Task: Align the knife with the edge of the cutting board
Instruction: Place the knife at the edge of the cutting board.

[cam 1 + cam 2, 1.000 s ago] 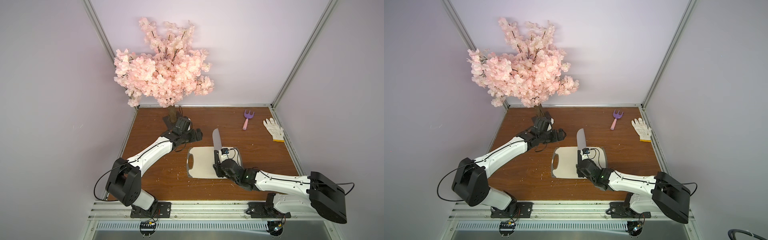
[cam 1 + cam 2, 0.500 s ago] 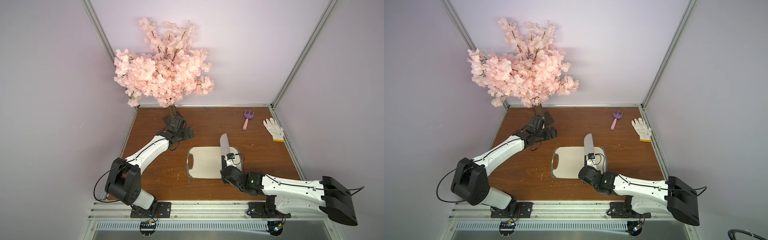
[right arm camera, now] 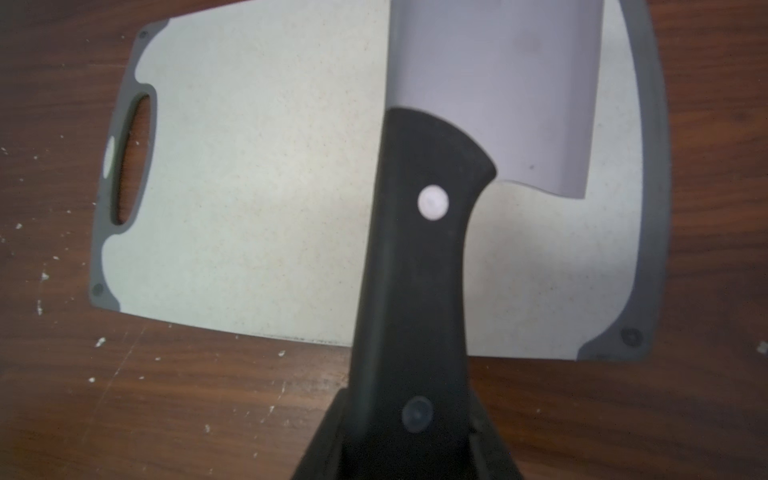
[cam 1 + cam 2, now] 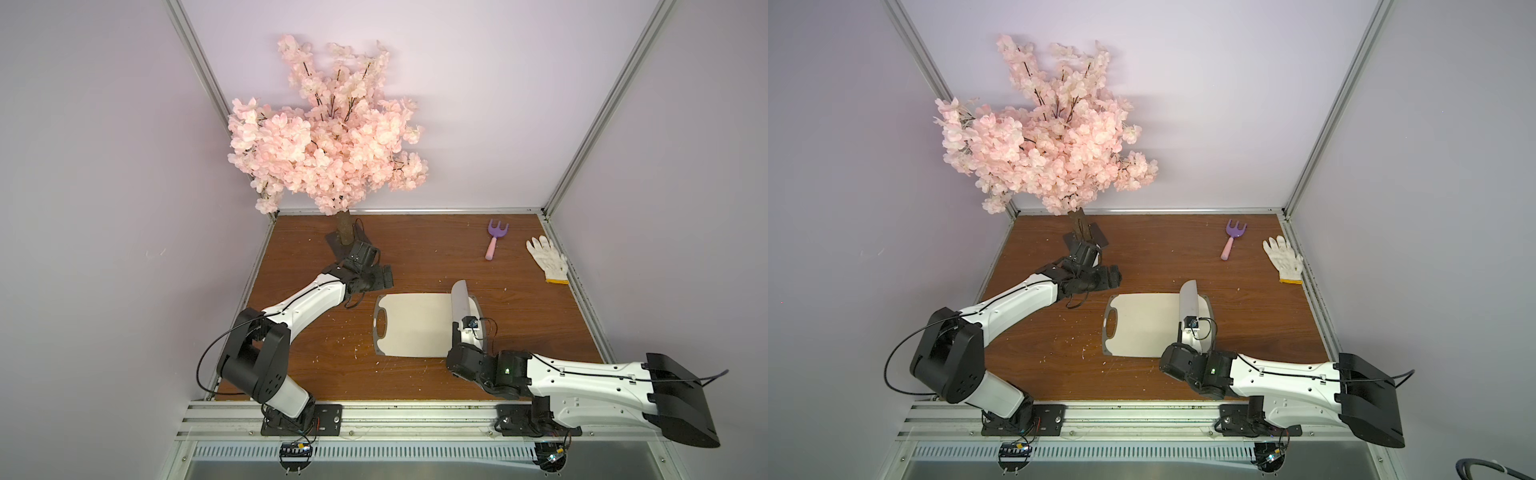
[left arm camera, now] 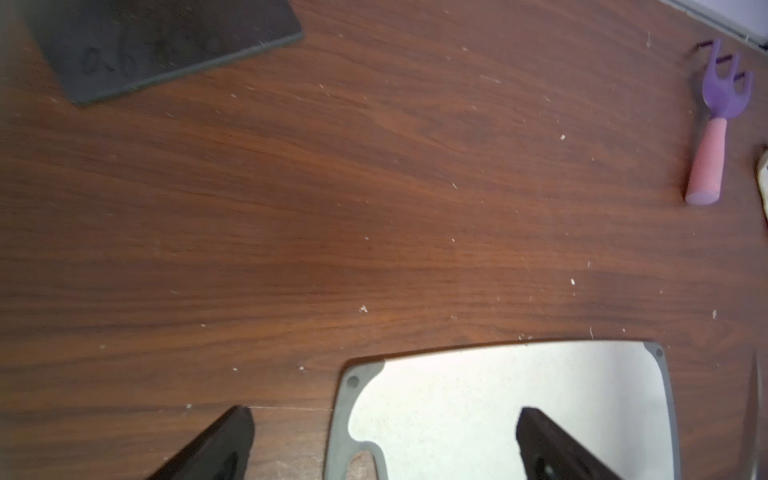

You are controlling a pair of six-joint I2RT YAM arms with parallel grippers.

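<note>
Wooden table [image 4: 415,257]: right gripper [image 3: 407,424] clamps the knife [image 4: 460,301] over the cutting board [image 4: 411,324]'s three-o'clock edge, roughly parallel, lowering and release seemingly left; left gripper [image 5: 384,415] gapes empty.

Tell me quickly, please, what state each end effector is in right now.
Left end effector: open, holding nothing.
Right end effector: closed on the knife, gripping its black handle.

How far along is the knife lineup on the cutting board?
Done: right claw grips the knife by its black handle. In hand: blade is over the cutting board, at the end away from its handle hole, roughly parallel to that edge. Remaining: lower it flush and release. Left claw is open, idle.
</note>
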